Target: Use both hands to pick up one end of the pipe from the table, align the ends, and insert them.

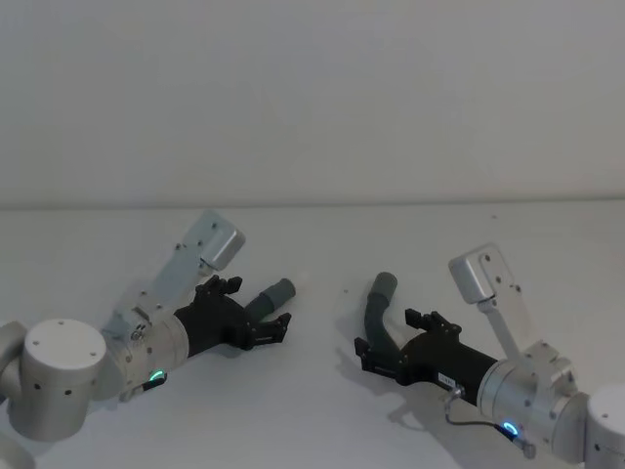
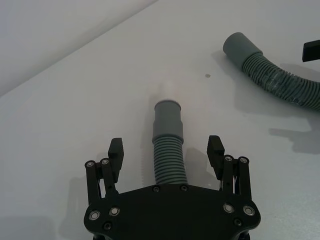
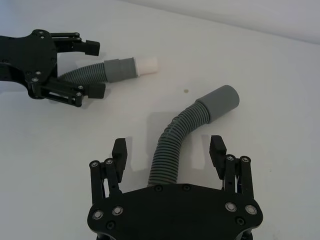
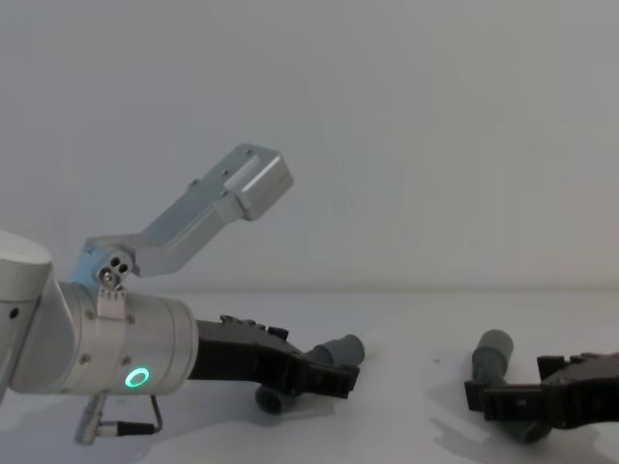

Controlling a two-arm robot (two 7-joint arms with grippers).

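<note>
White table (image 1: pixel 322 415) — left gripper (image 1: pixel 256 308) lower left, right gripper (image 1: pixel 394 335) lower right — fingers spread, apparently astride pipe pieces (image 1: pixel 279 292) without gripping.

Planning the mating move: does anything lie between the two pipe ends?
Nothing visible. Between the white-tipped cuff and the plain cuff lies only bare table with a tiny dark speck. Left gripper and right gripper sit behind those cuffs, fingers open.

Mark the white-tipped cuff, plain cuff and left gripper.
white-tipped cuff (image 3: pixel 120 68), right wrist view, grey sleeve.
plain cuff (image 3: pixel 220 102), right wrist view, side wall.
left gripper (image 2: pixel 165 146), left wrist view, midway between fingertips.
</note>
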